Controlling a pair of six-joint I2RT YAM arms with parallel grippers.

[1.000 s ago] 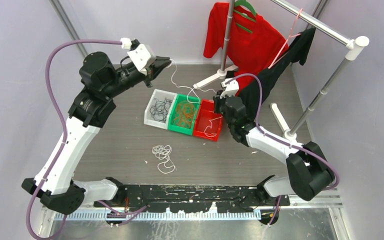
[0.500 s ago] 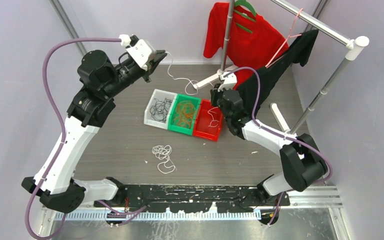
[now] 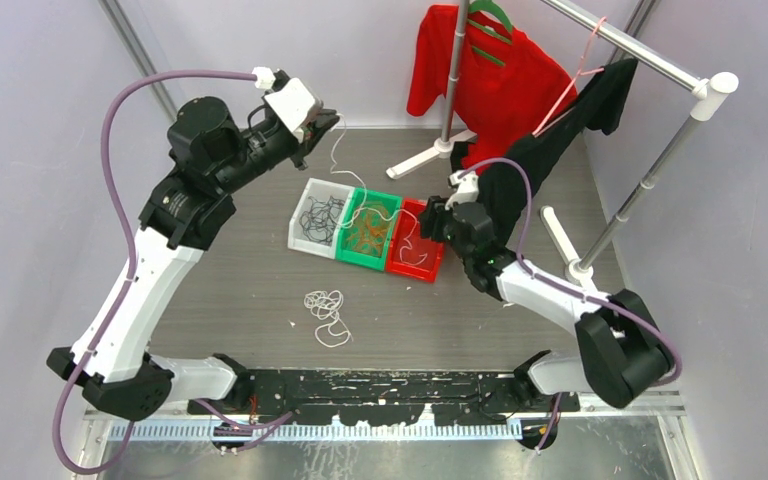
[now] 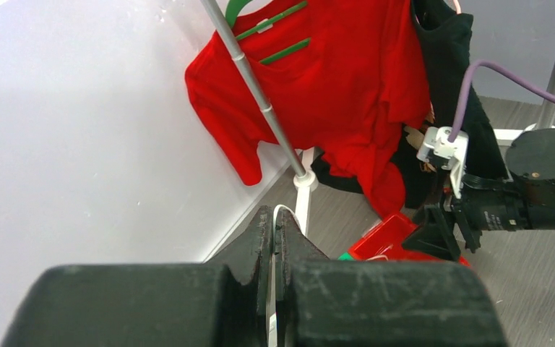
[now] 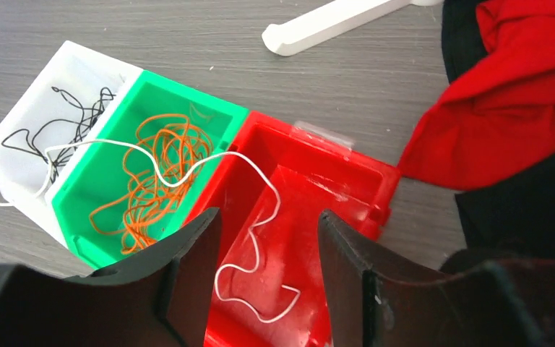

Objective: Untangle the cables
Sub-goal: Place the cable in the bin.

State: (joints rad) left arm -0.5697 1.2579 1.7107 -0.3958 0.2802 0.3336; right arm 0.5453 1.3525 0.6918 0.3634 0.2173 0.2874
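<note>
Overhead and both wrist views share, probably, the red bin (image 5: 361,188).

– Obstacles?
– Three bins (image 3: 358,262) mid-table; white cable (image 5: 94,143) strung over them; rack foot (image 3: 422,158), shirts (image 3: 490,80) behind.
– Free room?
– Bare table (image 3: 230,280) left of bins, and around cable pile (image 3: 325,305).

A robotics lab: bare lilac walls (image 3: 30,120), a grey table (image 3: 240,290), robot arms (image 3: 135,295) bolted along its edge.

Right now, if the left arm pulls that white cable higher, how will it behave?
Likely floppy: the white cable sags in loose curls from the left gripper into the red bin. Probably very light, being string-thin. It may snag the orange cables it crosses in the green bin.
</note>
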